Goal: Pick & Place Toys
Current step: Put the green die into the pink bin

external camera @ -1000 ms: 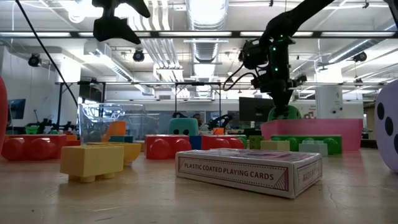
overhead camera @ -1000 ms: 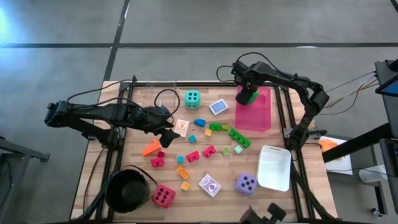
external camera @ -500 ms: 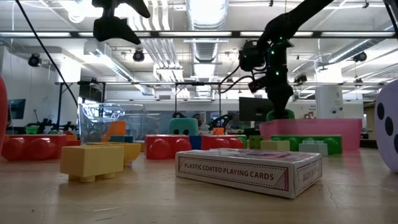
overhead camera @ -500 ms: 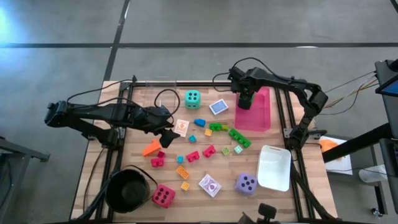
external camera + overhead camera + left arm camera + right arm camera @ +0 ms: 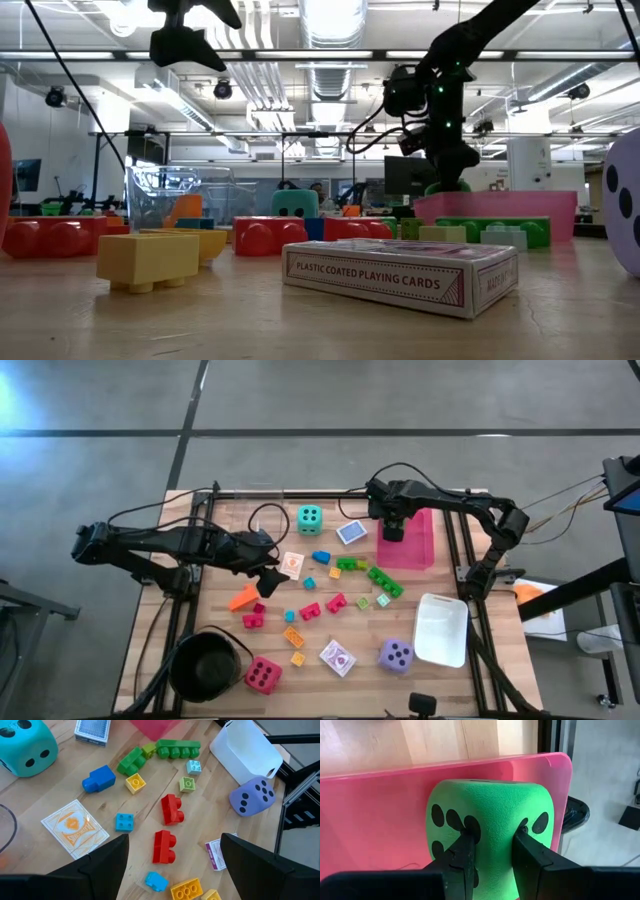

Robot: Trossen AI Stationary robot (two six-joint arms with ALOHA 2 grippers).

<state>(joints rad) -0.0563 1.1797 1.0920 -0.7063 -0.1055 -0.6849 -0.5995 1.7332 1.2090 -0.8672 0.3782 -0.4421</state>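
Green soft foam die (image 5: 487, 830) sits pinched in our right gripper (image 5: 492, 851) over the pink plastic tray (image 5: 415, 545) upper right; left gripper (image 5: 172, 852) hangs spread wide, empty.

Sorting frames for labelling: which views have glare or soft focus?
High view: bluish glare at top left, table evenly lit. Low view: bright ceiling lights, card box sharp, pink tray softer. Right wrist view: green die sharp in right gripper.

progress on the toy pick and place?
Done: nothing looks placed for good yet. In hand: right gripper pinches the green die over the pink tray. Left: teal die, purple die, pink-red die and scattered blocks on the table. Left gripper hovers open above them.
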